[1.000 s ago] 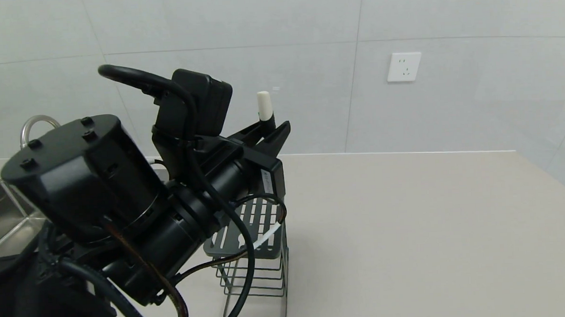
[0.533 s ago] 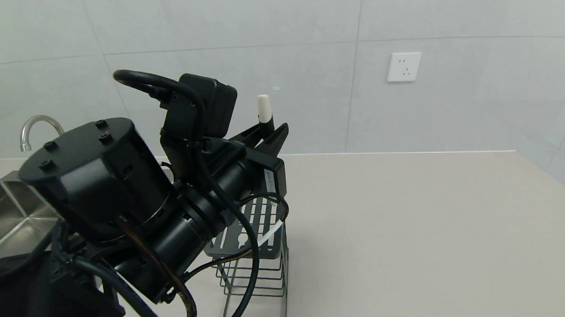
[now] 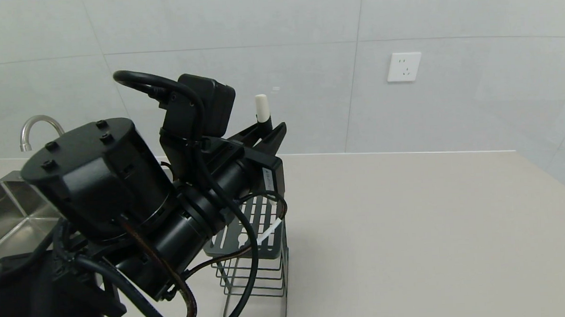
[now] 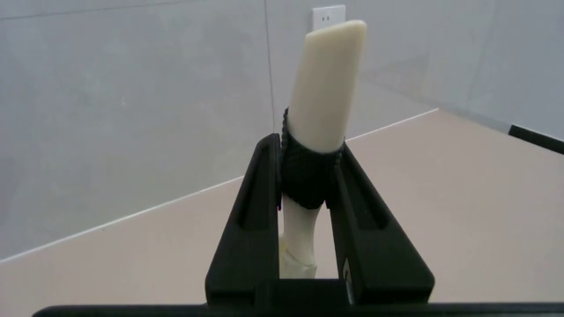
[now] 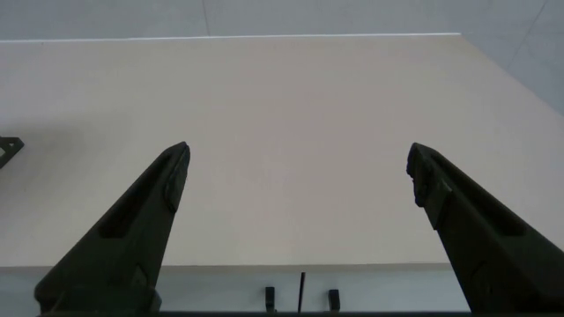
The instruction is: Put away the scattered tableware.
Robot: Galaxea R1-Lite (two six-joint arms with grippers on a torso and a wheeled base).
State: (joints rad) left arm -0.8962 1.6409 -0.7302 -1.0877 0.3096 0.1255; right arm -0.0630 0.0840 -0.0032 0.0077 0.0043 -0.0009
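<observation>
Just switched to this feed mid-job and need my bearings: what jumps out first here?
The left gripper, close before the head camera, is shut on a cream utensil handle held upright above the wire cutlery rack on the countertop. The right gripper hangs open over the countertop.
</observation>
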